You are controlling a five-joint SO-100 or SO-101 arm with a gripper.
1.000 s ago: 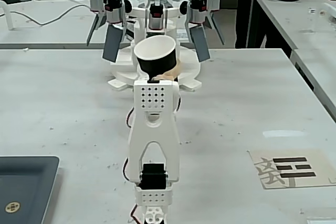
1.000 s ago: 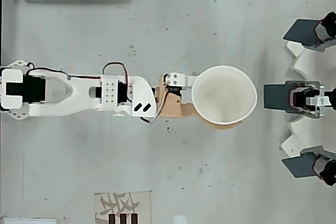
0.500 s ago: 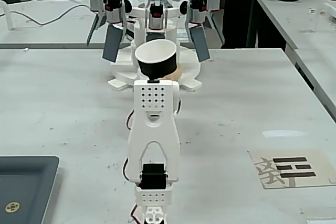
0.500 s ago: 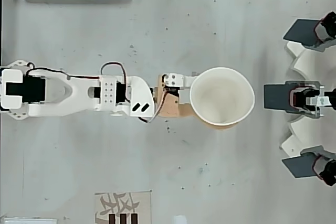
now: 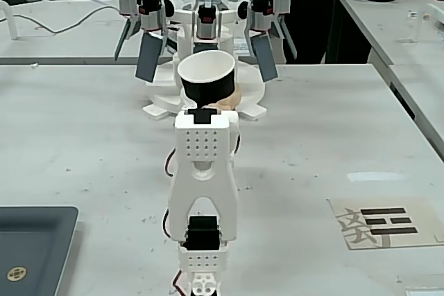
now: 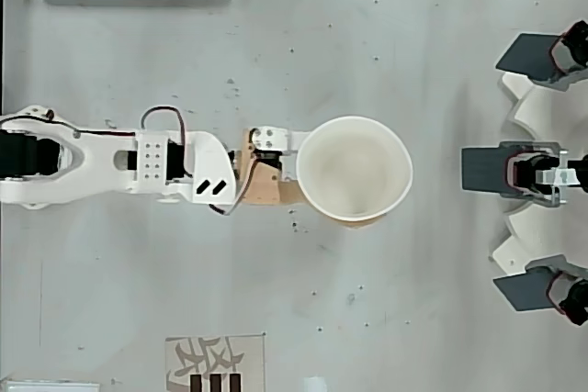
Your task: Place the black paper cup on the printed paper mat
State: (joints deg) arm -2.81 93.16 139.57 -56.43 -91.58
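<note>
One gripper (image 6: 317, 192) grips black paper cup (image 5: 207, 81) (upright).

The black paper cup (image 6: 354, 170) hides the jaws' tips, and the overhead view's bottom edge crops the printed paper mat (image 6: 215, 364).

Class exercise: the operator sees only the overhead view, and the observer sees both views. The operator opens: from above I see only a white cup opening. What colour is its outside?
Observer: In the fixed view the black paper cup has a matte black wall and stands upright in the claw.
Operator: My view cuts the mat off. Is it clear?
Observer: Yes. The printed paper mat lies flat to the right of the arm with nothing on it.
Operator: And the tray?
Observer: The grey tray shows a round emblem midway between its front and back edges.
</note>
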